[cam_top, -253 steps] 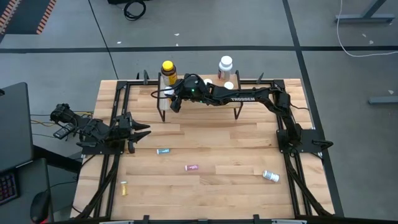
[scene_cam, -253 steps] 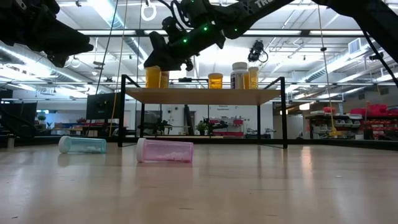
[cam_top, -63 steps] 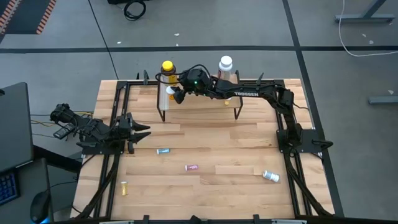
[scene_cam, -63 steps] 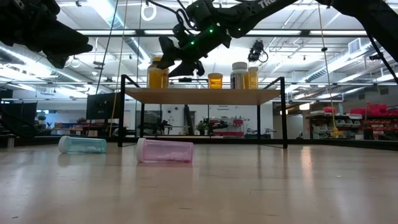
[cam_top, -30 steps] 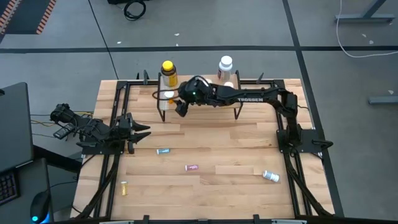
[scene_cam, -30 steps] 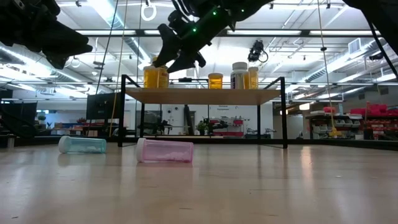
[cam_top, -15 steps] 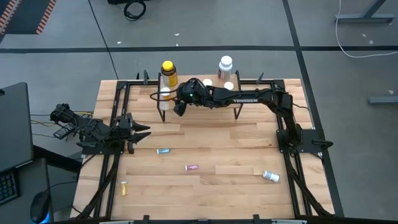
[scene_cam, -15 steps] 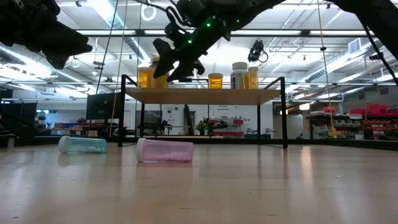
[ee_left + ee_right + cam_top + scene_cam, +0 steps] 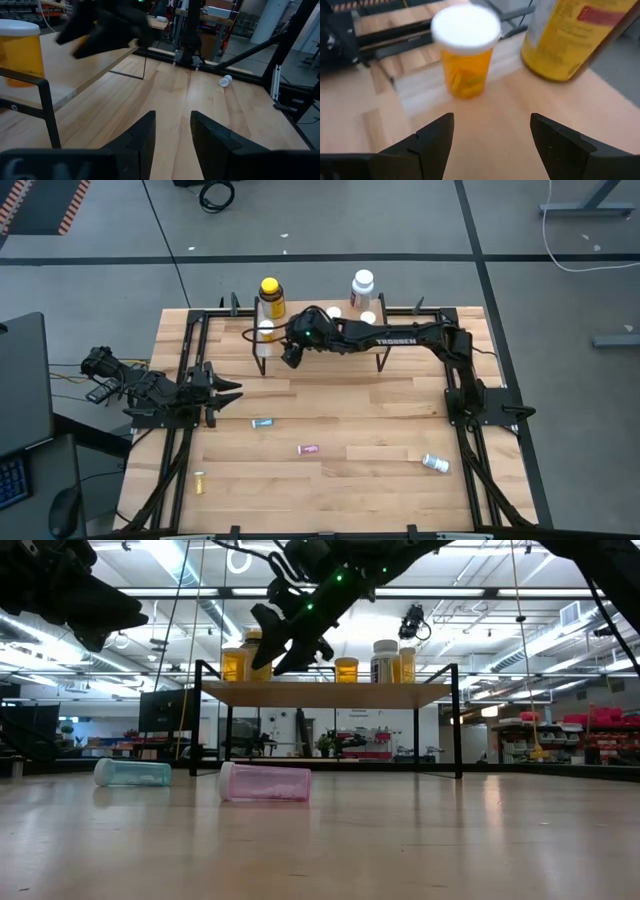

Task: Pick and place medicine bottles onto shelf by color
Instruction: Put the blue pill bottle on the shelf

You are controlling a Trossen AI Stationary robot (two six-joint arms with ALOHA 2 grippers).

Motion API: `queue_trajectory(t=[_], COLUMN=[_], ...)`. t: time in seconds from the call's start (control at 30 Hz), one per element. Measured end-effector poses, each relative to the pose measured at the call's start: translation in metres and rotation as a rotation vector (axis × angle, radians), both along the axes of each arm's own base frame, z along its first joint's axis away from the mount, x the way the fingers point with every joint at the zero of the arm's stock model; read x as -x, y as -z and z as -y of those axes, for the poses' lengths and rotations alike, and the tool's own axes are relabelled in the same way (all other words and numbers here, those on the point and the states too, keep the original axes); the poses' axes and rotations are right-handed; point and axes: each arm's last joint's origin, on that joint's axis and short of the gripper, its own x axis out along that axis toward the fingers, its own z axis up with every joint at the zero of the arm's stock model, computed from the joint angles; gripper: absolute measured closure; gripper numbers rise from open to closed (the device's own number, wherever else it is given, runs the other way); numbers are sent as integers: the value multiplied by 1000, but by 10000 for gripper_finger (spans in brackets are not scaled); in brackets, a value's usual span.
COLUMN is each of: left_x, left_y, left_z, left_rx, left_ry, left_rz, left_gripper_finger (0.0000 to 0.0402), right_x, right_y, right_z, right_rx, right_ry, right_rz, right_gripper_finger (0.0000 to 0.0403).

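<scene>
From above, the shelf (image 9: 320, 340) stands at the table's 12 o'clock edge. The right gripper (image 9: 289, 355) hangs over the shelf's left end, its arm reaching in from 3 o'clock. A big yellow bottle (image 9: 270, 296) stands at the shelf's left rear and a big white bottle (image 9: 362, 285) toward its right rear. The left gripper (image 9: 228, 389) waits at the table's 9 o'clock side. On the tabletop lie a teal vial (image 9: 262, 423), a pink vial (image 9: 308, 449), a small yellow vial (image 9: 199, 481) toward 7 o'clock and a white-capped bottle (image 9: 435, 463) toward 4 o'clock.

At table height, orange vials (image 9: 346, 669) and other bottles line the plank, with the right gripper (image 9: 290, 635) just above its left part. The teal vial (image 9: 132, 772) and pink vial (image 9: 265, 782) lie on their sides in front.

The left wrist view shows its own fingers (image 9: 140, 137) parted a little, with nothing between them, above bare wood.

The right wrist view shows its fingers (image 9: 432, 140) spread wide and empty. Just beyond them an orange white-capped vial (image 9: 465, 50) stands upright on the plank beside the big yellow bottle (image 9: 572, 35).
</scene>
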Motion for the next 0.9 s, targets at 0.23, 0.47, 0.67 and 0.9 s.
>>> queue_trajectory(t=[0.23, 0.47, 0.67, 0.9], left_x=[0, 0, 0, -1], left_y=[1, 0, 1, 8], left_z=[0, 0, 0, 1], left_rx=[-2, 9, 24, 41], left_ry=[0, -2, -3, -10], left_rz=[-5, 5, -6, -71], left_gripper_finger=[271, 271, 271, 271], right_x=[5, -4, -17, -30], right_y=[-1, 9, 25, 65], right_z=[-48, -110, -142, -154], right_rx=[-120, -147, -107, -93], right_ry=[-112, -255, -355, -412], right_rz=[-88, -95, -39, -127], right_gripper_finger=[132, 132, 139, 151])
